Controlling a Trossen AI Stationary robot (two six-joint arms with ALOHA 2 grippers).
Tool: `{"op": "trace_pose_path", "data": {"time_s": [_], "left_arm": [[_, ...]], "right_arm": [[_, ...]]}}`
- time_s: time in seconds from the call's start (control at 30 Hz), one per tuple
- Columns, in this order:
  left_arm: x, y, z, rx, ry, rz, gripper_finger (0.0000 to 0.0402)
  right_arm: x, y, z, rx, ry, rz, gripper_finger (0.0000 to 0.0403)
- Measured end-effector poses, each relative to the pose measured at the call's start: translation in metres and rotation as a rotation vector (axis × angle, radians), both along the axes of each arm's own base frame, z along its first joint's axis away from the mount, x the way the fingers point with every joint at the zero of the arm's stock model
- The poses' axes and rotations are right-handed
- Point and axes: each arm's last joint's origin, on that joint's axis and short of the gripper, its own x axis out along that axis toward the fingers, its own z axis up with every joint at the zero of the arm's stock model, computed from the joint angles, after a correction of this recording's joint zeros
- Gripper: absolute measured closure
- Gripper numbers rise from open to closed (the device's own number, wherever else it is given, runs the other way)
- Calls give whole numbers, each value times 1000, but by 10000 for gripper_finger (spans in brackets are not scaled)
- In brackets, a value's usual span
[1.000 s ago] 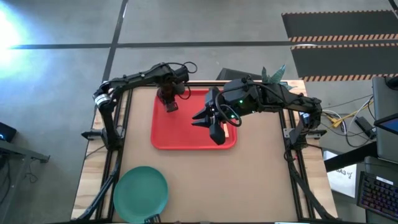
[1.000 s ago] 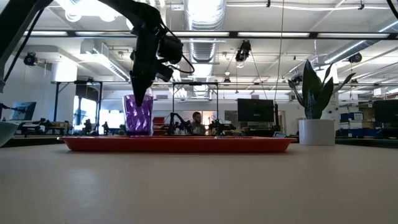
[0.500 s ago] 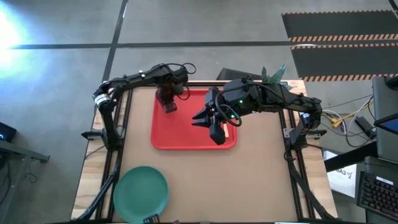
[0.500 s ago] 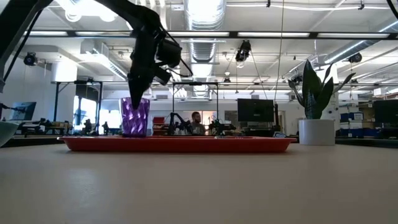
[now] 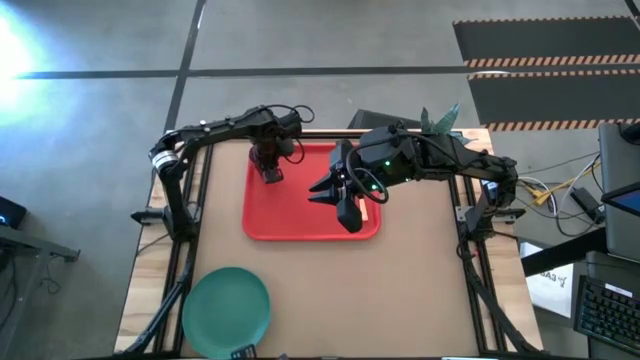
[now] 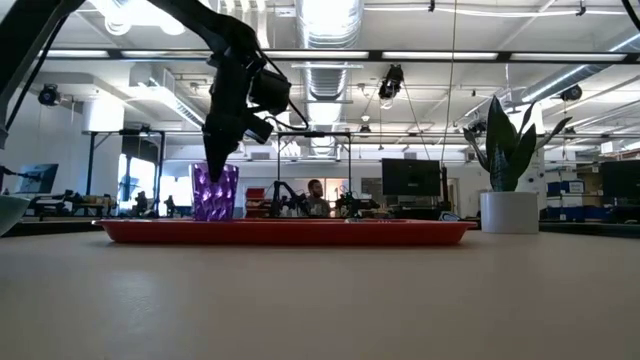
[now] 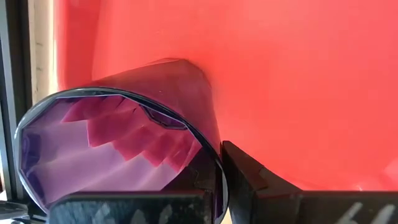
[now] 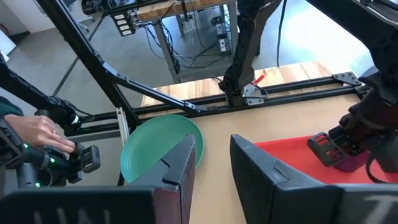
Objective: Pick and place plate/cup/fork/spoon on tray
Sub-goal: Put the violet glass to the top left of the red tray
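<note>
The purple cup [image 6: 215, 192] stands upright at the far left corner of the red tray [image 5: 300, 215]. My left gripper [image 5: 270, 170] comes down on it from above and is shut on its rim. My right gripper [image 5: 347, 217] hovers open and empty over the right part of the tray. The teal plate [image 5: 227, 310] lies flat on the table near the near left corner, off the tray. A thin orange-tan handle [image 5: 367, 197] shows on the tray beside my right arm. I cannot tell whether it is the fork or the spoon. My left gripper holds the cup by its rim [image 7: 211, 155], on the side toward the tray's middle. One finger [image 7: 249, 180] is outside the wall and the other is over the cup's mouth. The fingers come from above, pointing down. The cup is upright, its base down at the tray floor; the tray rim hides the base in the low view.
A white pot with a green plant [image 6: 508, 210] stands at the far right of the table, beyond the tray. A person's hand [image 8: 43, 140] shows by equipment off the table's near left side. Bare table lies near and right of the tray.
My left gripper has gone a little down and toward the table's left edge with the cup. The cup has stayed upright and now sits lower behind the tray's rim.
</note>
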Motion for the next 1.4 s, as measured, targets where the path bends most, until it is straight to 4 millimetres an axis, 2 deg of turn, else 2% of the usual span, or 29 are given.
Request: {"op": "trace_pose_path", "data": {"time_s": [0.5,0.83,1.03,1.27,1.4], "left_arm": [[1,0,2,13,-20,-2,400],[0,0,3,14,-22,-1,338],[0,0,6,20,-30,23,314],[-6,-4,21,47,-72,25,306],[-13,-9,40,75,-120,25,305]], "right_arm": [[0,0,0,-3,0,1,310],[0,0,0,-3,0,1,318],[0,0,0,-15,-2,6,314],[0,0,0,-17,-2,8,320],[0,0,0,-18,-2,8,321]]}}
